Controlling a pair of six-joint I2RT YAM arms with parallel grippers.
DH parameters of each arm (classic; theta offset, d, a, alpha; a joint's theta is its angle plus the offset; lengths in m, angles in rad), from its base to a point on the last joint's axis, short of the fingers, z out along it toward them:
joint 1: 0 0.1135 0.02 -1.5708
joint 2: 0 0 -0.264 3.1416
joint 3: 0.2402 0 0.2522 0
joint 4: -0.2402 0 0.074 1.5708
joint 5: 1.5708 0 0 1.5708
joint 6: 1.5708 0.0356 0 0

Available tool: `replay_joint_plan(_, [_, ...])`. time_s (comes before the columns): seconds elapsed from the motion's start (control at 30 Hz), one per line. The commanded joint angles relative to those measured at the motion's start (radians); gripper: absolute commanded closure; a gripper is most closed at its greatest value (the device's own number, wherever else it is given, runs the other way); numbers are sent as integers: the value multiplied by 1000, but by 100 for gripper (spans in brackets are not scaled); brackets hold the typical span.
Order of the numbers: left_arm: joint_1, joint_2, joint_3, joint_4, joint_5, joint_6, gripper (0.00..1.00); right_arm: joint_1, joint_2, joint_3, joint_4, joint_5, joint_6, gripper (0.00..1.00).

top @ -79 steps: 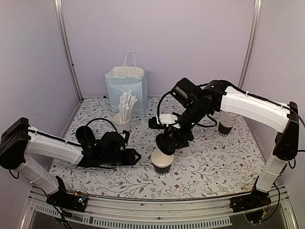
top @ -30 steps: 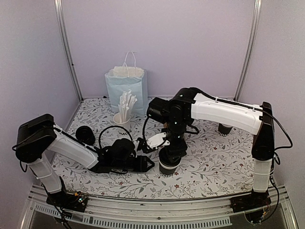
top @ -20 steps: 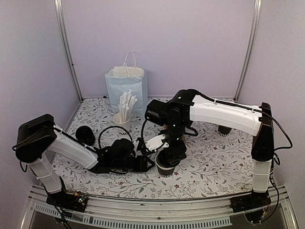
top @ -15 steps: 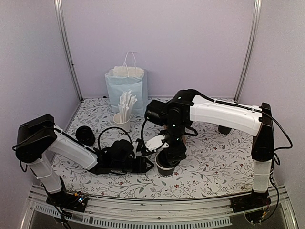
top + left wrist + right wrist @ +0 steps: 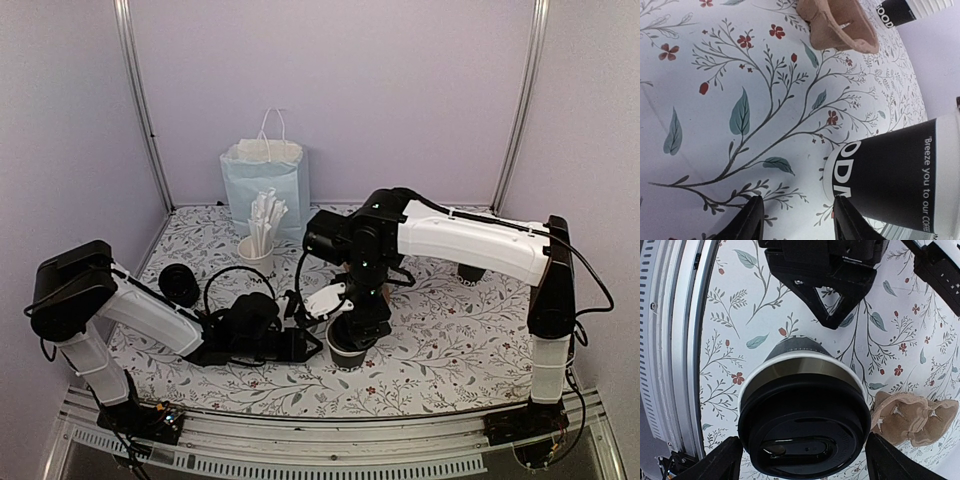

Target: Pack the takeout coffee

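On the table [image 5: 470, 350], near its front, we find the black cup [image 5: 790, 357] upright, its lid [image 5: 802, 435] seemingly not fully seated, the right gripper [image 5: 812, 460] released astride it and the left gripper [image 5: 800, 222] unclenched, empty, alongside; we advise pressing squarely down before moving it to the carrier [image 5: 912, 415].

A pale blue paper bag [image 5: 265, 195] with white handles is standing upright at the back of the table, against a plain lilac wall [image 5: 330, 90]. Just in front of it, a white cup [image 5: 256, 255] is holding a bundle of white straws [image 5: 266, 218] that is leaning against the bag's front. A white tablecloth [image 5: 440, 350] printed with grey-green leafy stems and small red flowers is covering the tabletop. Two metal posts [image 5: 138, 100] are rising at the back corners, and a ridged metal rail [image 5: 320, 435] is running along the near edge.
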Motion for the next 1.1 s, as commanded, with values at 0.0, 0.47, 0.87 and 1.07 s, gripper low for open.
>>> replay_joint_plan(0.0, [-2,-5,2,40,13,-3,50,7,0,1,-3,-7,9,12])
replay_joint_plan(0.47, [-4,30,21,64,37,-9,50,7,11,5,1,-15,18,30])
replay_joint_plan(0.87, [-6,77,50,88,72,-11,50,7,32,54,-1,-41,12,32])
replay_joint_plan(1.07, [-6,78,51,86,73,-11,50,10,43,54,-3,-50,9,32])
